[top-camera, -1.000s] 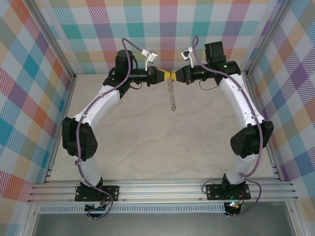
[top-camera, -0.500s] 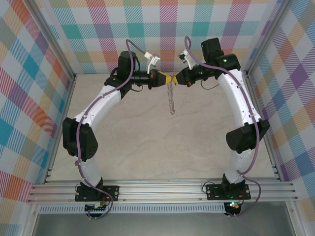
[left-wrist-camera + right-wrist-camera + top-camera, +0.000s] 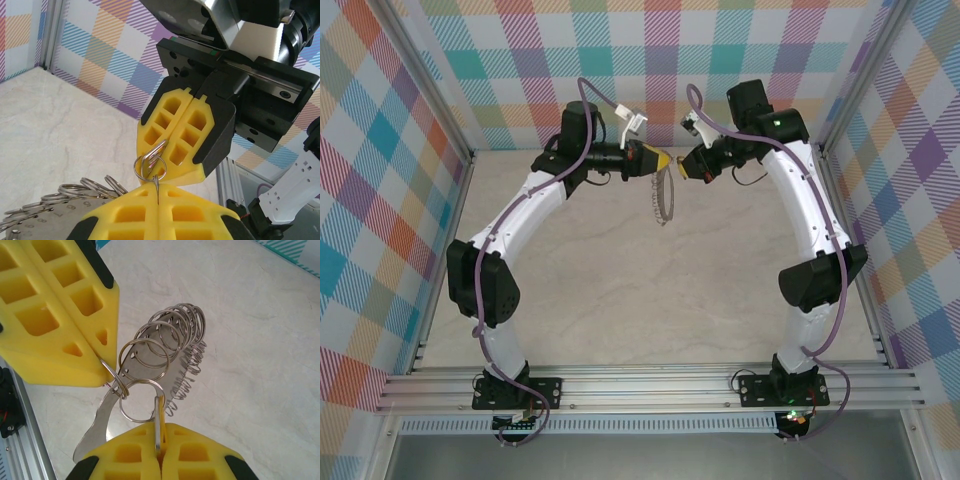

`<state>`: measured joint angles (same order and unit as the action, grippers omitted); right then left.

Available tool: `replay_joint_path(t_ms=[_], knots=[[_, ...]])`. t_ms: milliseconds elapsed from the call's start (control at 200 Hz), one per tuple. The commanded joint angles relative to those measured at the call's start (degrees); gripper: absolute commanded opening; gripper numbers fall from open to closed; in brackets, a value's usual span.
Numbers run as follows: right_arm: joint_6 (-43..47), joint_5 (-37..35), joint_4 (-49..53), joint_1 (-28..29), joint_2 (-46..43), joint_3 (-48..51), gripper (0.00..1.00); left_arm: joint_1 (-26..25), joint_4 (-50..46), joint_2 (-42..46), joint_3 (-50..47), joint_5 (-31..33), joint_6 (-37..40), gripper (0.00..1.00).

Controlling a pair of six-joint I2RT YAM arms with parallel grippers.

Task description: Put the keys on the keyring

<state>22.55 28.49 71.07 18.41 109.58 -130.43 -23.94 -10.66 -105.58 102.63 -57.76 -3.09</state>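
Your left fingers [image 3: 125, 220] are pressed together on one small loop of the keyring [image 3: 100, 426]. Your right fingers [image 3: 200, 457] pinch a neighbouring loop, close against the left tips. The keyring hangs between them, clear above the worktop [image 3: 250, 340], its fringe of loops dangling. This looks like the threading step (I cannot make out the key itself). Next you likely need one loop's coil prised apart without either pinch slipping.

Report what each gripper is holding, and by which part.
Both hold the keyring at one end: the left gripper pinches one small loop there, the right gripper the loop next to it.
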Motion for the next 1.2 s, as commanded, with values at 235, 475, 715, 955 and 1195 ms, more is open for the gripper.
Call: replay_joint_path(t_ms=[235,475,715,955,1195], knots=[[0.6,-2.6,0.5,-0.9,1.2,-5.0,0.00,-0.1,-2.1,-0.2,3.1,-3.4,1.3,0.00],[0.7,-3.1,1.4,-0.4,2.9,-8.0,0.00,-0.1,-2.4,-0.2,3.4,-3.8,1.4,0.00],[0.3,-3.4,1.4,-0.1,3.4,-9.7,0.00,-0.3,-2.9,-0.5,3.5,-4.2,1.8,0.00],[-0.1,-2.7,1.0,-0.2,3.5,-11.0,0.00,-0.6,-3.1,-1.1,3.8,-4.2,1.8,0.00],[-0.7,-1.7,0.5,0.5,4.6,-11.4,0.00,-1.2,-3.1,-1.5,4.3,-4.1,1.7,0.00]])
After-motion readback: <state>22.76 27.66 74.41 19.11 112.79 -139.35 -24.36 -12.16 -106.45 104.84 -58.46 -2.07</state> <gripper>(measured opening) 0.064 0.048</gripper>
